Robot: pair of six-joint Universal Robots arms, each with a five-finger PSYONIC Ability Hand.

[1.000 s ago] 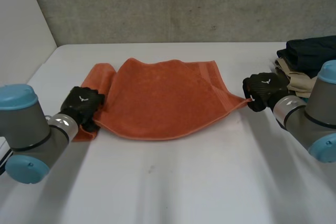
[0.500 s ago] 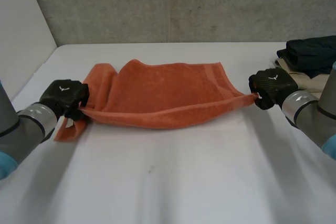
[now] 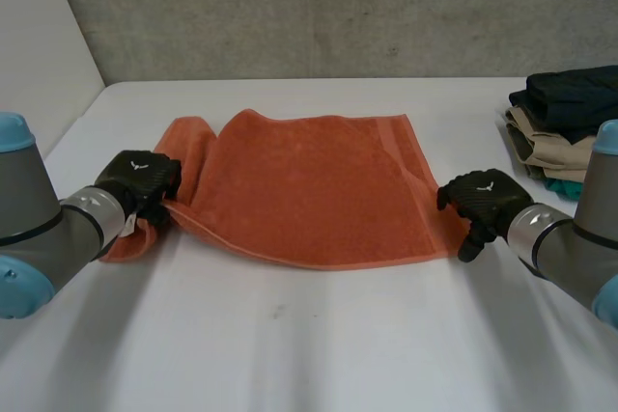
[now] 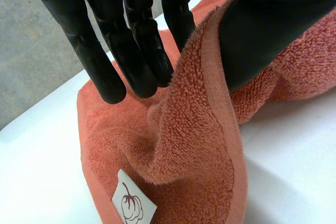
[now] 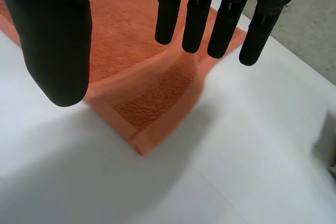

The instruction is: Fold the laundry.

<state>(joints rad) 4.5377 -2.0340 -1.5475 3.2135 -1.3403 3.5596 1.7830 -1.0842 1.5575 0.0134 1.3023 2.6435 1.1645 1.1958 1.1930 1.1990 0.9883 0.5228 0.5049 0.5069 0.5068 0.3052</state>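
Towel [image 3: 309, 185] now lies flat mid-frame on the bench [image 3: 319, 354], no longer stretched taut. Left robot hand [image 4: 131, 51] still pinches its bunched edge. Right robot hand [image 5: 197, 14], fingers straight, has released the corner, but spreading looks unfinished.
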